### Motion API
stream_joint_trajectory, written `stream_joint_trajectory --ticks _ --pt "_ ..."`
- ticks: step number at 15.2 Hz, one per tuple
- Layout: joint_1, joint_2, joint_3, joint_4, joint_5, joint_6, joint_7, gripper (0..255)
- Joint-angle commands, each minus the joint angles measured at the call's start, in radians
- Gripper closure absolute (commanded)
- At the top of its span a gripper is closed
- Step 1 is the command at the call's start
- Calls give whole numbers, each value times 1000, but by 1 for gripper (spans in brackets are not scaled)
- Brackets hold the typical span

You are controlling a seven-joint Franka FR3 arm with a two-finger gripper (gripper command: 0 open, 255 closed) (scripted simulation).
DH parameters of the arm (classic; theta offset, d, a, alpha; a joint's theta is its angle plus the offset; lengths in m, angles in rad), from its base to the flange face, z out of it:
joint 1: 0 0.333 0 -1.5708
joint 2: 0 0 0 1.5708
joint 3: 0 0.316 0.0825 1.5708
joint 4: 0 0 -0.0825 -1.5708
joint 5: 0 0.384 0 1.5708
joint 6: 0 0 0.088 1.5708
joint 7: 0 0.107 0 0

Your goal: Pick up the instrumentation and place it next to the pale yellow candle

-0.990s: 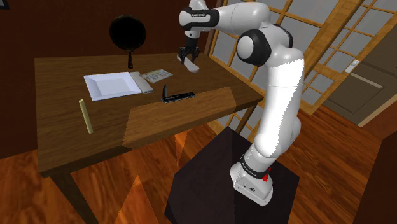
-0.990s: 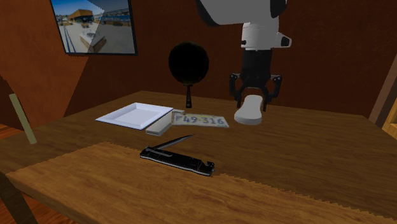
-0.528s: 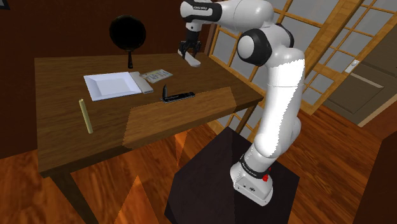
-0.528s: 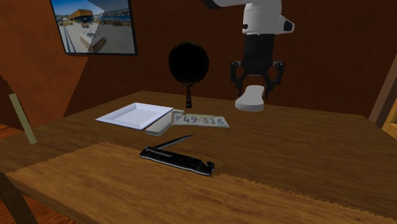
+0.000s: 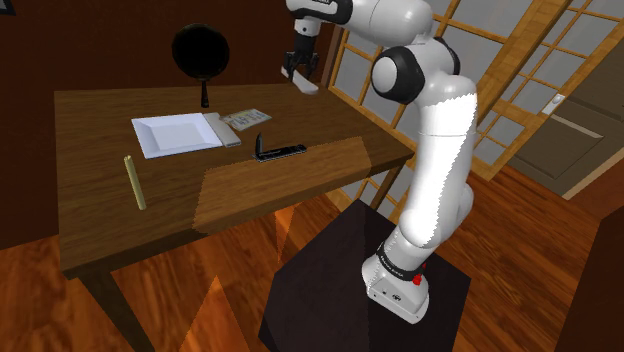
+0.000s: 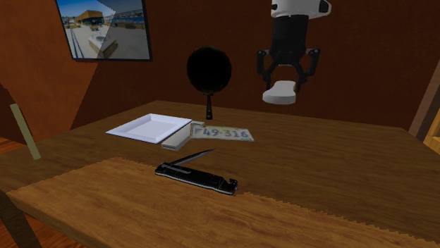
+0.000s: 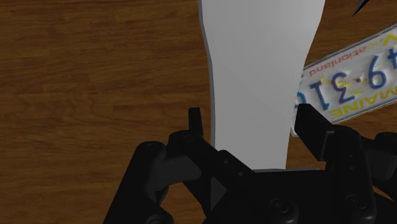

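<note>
A black gripper (image 7: 254, 124) is clamped on a plain white instrument (image 7: 261, 76), one finger (image 7: 196, 121) pressed against each side of its narrow waist. The instrument is a flat, smooth, elongated piece with no markings. It widens toward its free end. Its long axis runs crosswise to the line between the two fingers. In the shoulder view the free end slants slightly down toward that view's right.

The instrument hangs in the air, well above the wooden table (image 5: 290, 180). It is higher than half a second ago. In the second exterior view it has risen from the level of the pan's handle to about the pan's lower rim. Everything on the table lies as it did before.

Below and just beside the instrument, a Maine licence plate (image 7: 350, 86) lies flat on the table. Nearer the front edge is an open folding knife (image 6: 196, 176). Past the plate sit a small pale block (image 6: 176, 141) and a shallow white tray (image 6: 149, 127).

The pale yellow candle (image 5: 134, 181) stands upright at the far end of the table, well apart from the instrument.

Against the brown wall behind stands a black frying pan (image 6: 209, 70), with a framed picture (image 6: 106, 28) above.
</note>
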State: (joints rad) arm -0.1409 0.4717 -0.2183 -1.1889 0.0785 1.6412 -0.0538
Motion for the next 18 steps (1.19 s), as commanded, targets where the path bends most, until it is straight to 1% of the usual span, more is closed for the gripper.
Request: stream_joint_trajectory --ticks 1,6,10,11,14,18 --pt "-2 5 0 34 1 -29 0 255" --pt "-12 32 0 145 6 -113 0 255" --pt "-25 68 1 259 13 -191 0 255" --pt "-26 71 2 268 13 -196 0 255" --pt "42 -40 9 93 -11 -133 55 255" --pt "117 -148 28 -64 -37 -82 137 255"
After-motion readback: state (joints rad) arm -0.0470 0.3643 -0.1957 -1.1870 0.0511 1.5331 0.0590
